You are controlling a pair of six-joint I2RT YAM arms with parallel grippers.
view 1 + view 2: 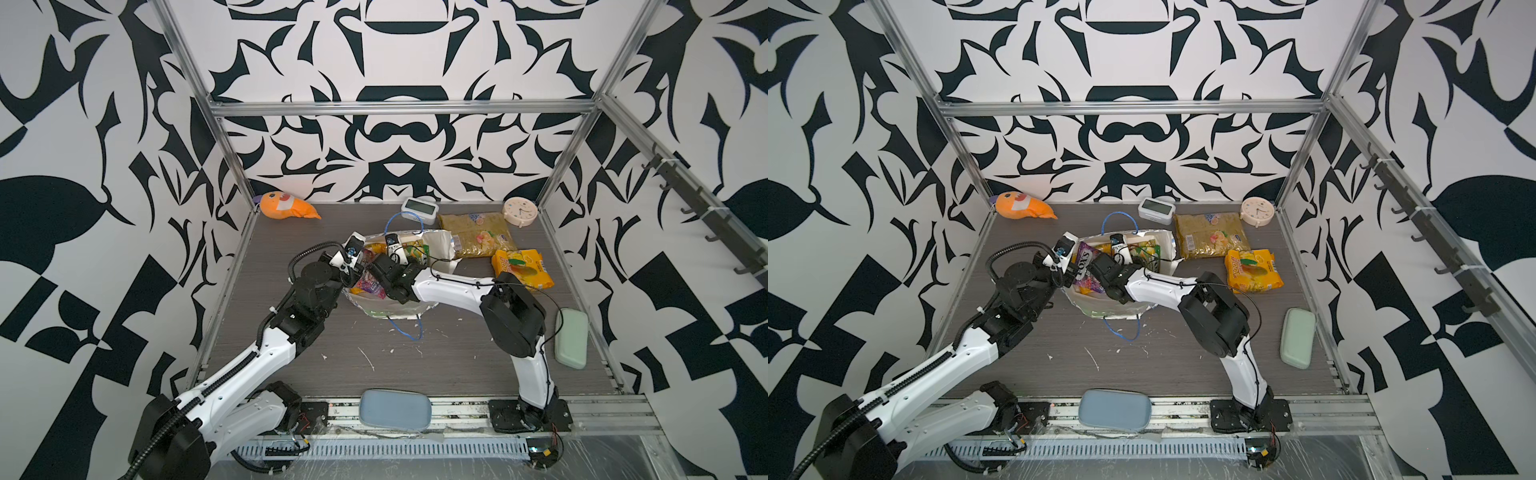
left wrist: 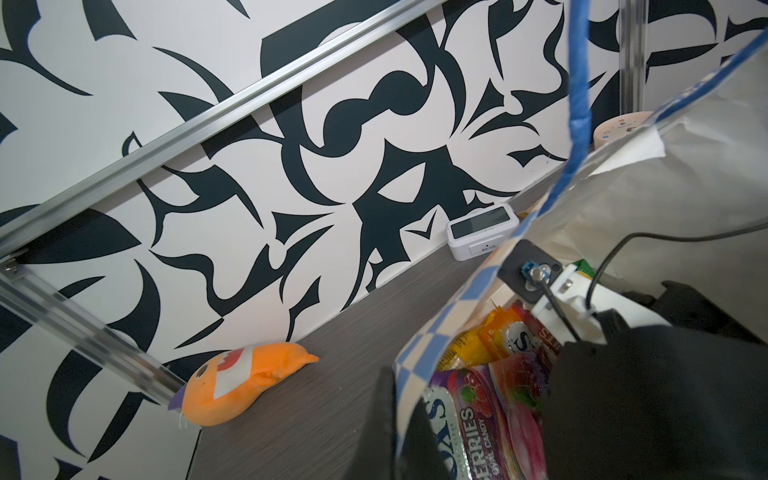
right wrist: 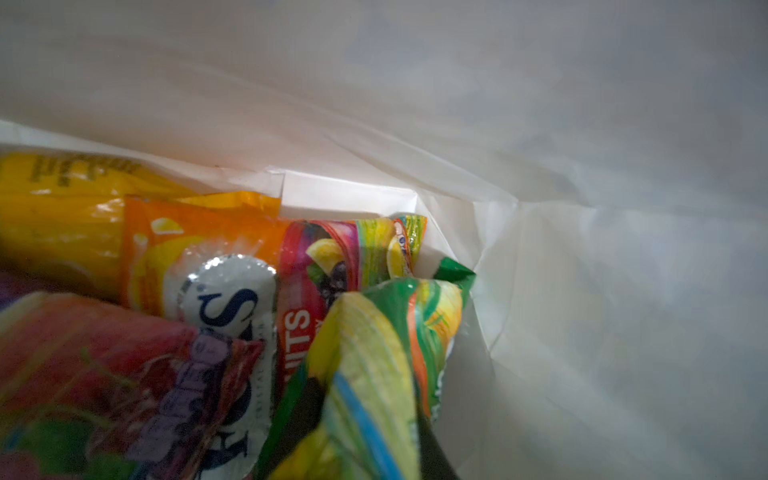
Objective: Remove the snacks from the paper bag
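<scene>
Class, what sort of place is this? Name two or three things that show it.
Probably a robot test cell: an aluminium frame with patterned walls encloses the table, and the left arm and right arm are mounted on a rail at its front edge.

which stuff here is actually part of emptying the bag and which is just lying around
Job: paper bag; inside it, purple FOX'S packet, orange FOX'S packet, green-yellow packet, yellow packet; already out, olive-gold packet, mango packet.
Lying about: orange plush toy, white digital clock, cream alarm clock, green case, blue case.
</scene>
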